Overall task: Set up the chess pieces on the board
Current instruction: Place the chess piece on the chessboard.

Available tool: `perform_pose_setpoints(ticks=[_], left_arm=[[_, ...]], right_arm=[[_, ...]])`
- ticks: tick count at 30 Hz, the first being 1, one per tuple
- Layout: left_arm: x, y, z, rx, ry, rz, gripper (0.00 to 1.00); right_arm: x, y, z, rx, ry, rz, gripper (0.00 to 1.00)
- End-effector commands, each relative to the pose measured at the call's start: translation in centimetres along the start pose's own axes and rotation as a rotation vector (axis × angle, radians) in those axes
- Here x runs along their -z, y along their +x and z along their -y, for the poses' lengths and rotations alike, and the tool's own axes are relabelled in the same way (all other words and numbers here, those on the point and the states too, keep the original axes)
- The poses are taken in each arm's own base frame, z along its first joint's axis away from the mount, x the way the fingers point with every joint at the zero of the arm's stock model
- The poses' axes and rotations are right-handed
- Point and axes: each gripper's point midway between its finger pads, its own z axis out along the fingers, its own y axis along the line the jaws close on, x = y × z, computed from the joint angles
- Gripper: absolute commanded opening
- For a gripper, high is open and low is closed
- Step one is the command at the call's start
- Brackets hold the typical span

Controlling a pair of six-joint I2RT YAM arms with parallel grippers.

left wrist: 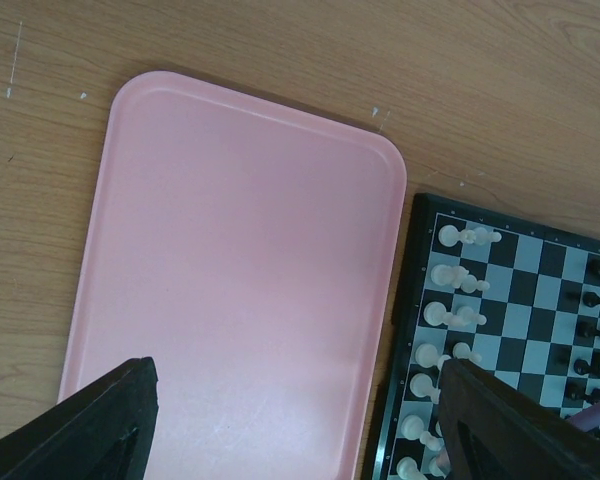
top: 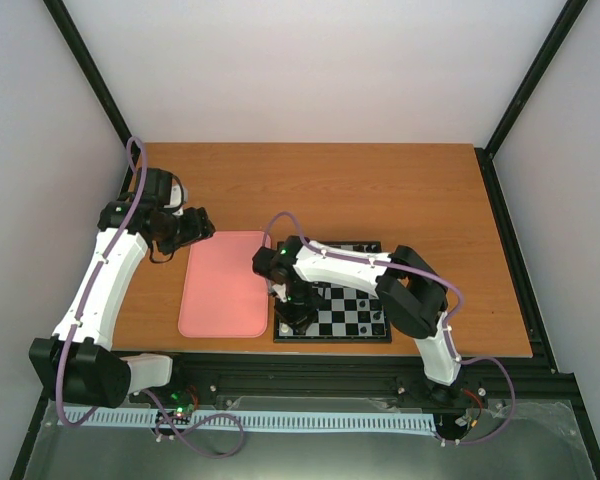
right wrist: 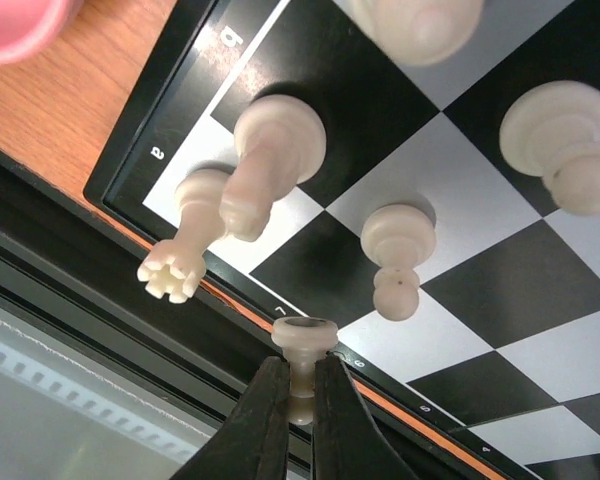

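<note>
Within right gripper [right wrist: 302,370], chess piece [right wrist: 304,336] lengthwise

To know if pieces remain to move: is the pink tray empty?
Empty. In the top view the tray is bare pink all over.

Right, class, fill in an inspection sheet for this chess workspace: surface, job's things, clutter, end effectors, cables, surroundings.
Surface: wooden table.
Job's things: chessboard with white pieces along one side, black pieces opposite; one more white piece is held.
Clutter: pink tray left of the board.
End effectors: left end effector open above the tray; right end effector shut on the white piece over the board's near edge.
Cables: purple cable along each arm.
Surroundings: white walls, black frame posts.
</note>
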Motion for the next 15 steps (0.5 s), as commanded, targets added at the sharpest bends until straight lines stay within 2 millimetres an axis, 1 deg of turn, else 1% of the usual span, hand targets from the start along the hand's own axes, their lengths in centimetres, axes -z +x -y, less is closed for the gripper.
perform_pose_setpoints(ticks=[1,15], left_arm=[[0.26,0.31,-0.22,-0.026,-0.011,0.002,0.79],[0.21,0.46,-0.39,-0.025,-0.017,0.001,0.79]], right_arm=[[0.06,0.47,-0.46,0.018,0.002,-0.018,0.03],[-0.42,0.85,-0.45,0.026,-0.001,-0.045,0.03]])
